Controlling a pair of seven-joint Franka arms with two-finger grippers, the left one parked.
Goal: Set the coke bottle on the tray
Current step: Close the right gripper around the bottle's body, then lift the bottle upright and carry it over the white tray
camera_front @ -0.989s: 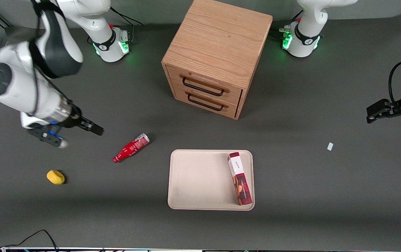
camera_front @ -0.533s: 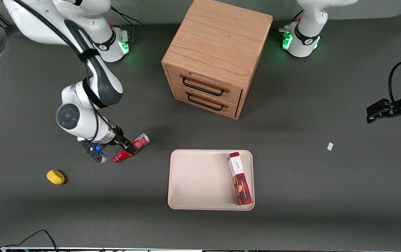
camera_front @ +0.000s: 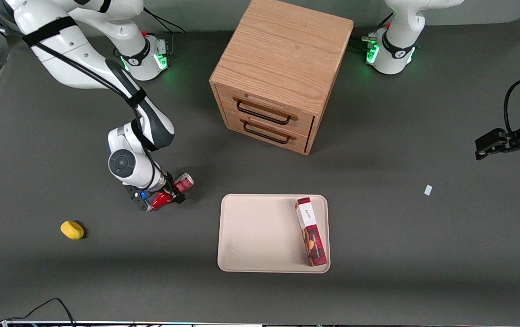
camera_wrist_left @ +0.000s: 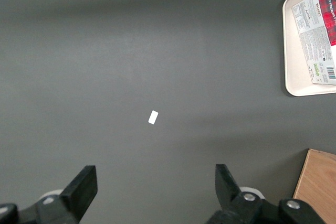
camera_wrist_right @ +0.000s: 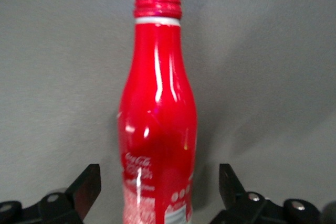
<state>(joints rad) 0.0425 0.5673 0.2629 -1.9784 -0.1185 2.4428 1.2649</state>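
Directly under the hand (camera_front: 165,198), lying flat on the table (camera_front: 378,272): coke bottle (camera_front: 172,191), long axis crossing the spread fingers (camera_wrist_right: 84,190), body between them, ungripped; tray (camera_front: 250,234) well apart sideways.

slim glossy red coke bottle (camera_wrist_right: 160,124): showing a red ribbed cap, a thin white ring under it, white script and silvery speckling toward the base
flat cream-beige tray (camera_front: 255,236): showing plain cream, no pattern
black two-finger gripper (camera_wrist_right: 157,190): showing black open fingers straddling the bottle lying on the table
long rectangular cookie box (camera_front: 311,230): showing red-and-dark plaid with a white end
wooden drawer cabinet (camera_front: 282,68): showing light oak grain, black handles
small lumpy yellow object (camera_front: 72,230): showing plain yellow
table (camera_front: 423,250): showing dark grey
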